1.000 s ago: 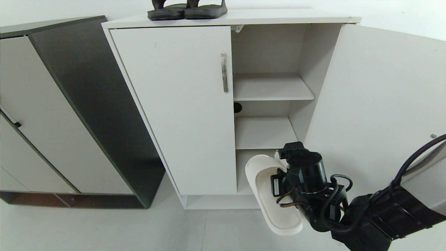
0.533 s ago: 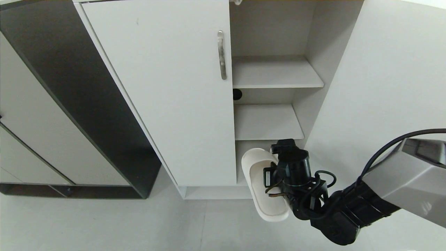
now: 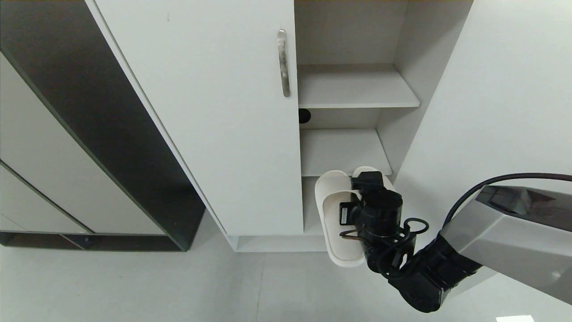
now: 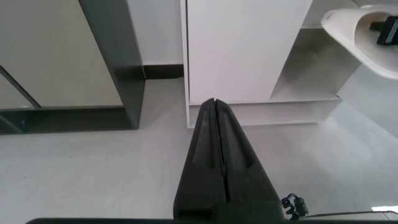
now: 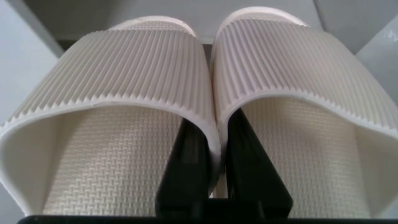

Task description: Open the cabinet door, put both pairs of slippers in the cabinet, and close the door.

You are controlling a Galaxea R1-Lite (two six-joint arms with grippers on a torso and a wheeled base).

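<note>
Currently two white slippers [image 5: 149, 68] in right jaws, two shelves [image 3: 353, 85]

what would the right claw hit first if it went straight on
The right claw, shut on the white slippers, points into the cabinet's open bottom compartment; the way looks free up to its back, though depth is unclear.

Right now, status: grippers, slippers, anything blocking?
Left gripper shut, holding nothing. Right gripper shut on white slippers, toes at the bottom shelf. Right door open; left door shut, close beside the slippers.
</note>
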